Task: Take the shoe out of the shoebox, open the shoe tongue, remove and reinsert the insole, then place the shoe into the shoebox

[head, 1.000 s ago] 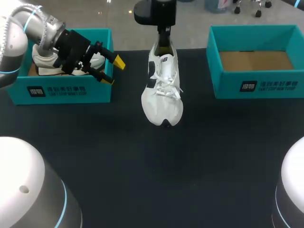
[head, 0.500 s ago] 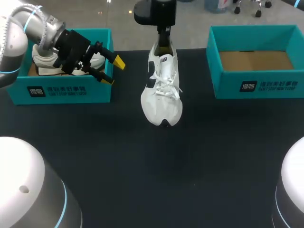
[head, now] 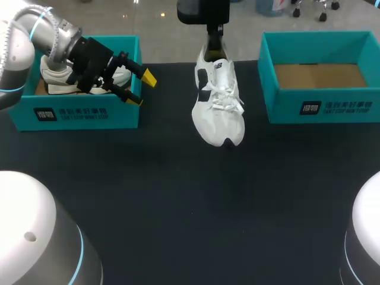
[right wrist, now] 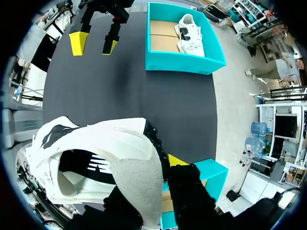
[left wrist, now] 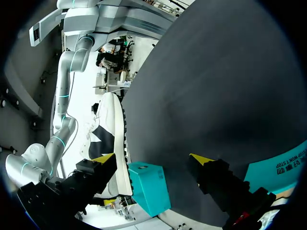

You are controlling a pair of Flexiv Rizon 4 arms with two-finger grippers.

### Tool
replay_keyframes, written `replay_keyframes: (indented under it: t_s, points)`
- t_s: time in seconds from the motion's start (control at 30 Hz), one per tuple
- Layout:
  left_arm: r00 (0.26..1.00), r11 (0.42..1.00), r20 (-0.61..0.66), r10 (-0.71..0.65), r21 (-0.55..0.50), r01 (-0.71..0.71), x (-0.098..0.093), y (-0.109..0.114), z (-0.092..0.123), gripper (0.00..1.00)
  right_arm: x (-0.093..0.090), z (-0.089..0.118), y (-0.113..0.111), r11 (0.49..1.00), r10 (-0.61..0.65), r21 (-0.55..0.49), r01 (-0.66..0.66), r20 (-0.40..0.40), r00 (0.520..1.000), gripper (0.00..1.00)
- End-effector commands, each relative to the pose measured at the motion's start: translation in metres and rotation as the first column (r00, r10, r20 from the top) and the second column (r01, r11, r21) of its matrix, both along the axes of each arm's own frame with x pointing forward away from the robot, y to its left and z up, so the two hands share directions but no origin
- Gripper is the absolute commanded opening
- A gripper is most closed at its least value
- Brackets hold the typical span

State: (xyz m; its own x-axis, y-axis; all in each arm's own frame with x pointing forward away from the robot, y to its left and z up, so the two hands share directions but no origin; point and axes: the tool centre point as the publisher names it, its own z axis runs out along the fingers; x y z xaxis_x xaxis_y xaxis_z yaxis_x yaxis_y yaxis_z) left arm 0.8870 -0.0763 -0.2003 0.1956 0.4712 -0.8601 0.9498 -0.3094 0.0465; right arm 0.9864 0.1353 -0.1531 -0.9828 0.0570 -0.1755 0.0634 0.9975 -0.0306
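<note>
- Head view: left arm point(head: 35, 29) comes in at the far left corner, bent, w/ the left tool point(head: 141, 89) hanging over the inner wall of the left shoebox point(head: 77, 113). Fingers spread wide, nothing between them.
- Right arm point(head: 202, 9) drops in at the far middle, pointing straight down. The right tool point(head: 215, 44) is clamped on the heel of the shoe point(head: 218, 107).
- Shoe: white w/ black side marks, laces tied, toe toward the near edge. It's over the dark tabletop point(head: 178, 208) between the two boxes, nearer the right shoebox point(head: 320, 107). Can't tell if the toe touches down.
- Right shoebox is teal w/ a brown floor. A second shoe point(head: 56, 74) lies in the left shoebox.
- Left wrist view: yellow tips far apart, tabletop, part of the shoe and the right shoebox in view between. The shoe is well ahead, seen side-on w/ its sole showing, next to the right shoebox.
- Right wrist view: one finger sits inside the heel collar and one outside, pinching it. The shoe body stretches ahead of the tool w/ its opening showing. Left tool and left shoebox are far ahead; right shoebox is just beside the tool.
</note>
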Motion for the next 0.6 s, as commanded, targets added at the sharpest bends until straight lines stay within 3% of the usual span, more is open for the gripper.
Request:
replay_keyframes:
  t_s: [0.03,0.4,0.6]
  points:
    - [1.0,1.0,0.001,-0.001,0.003,0.001,0.0,0.0,0.0,1.0,0.016,0.001,-0.029,1.0,0.017,0.021,-0.017,-0.02,1.0,0.0]
    - [1.0,1.0,0.001,-0.001,0.003,0.001,0.0,0.0,0.0,1.0,0.063,-0.008,-0.113,1.0,0.002,0.019,-0.001,-0.015,1.0,0.0]
    - [1.0,1.0,0.001,-0.001,0.003,0.001,0.0,0.0,0.0,1.0,0.074,-0.01,-0.157,1.0,-0.011,-0.007,0.011,-0.002,1.0,0.0]
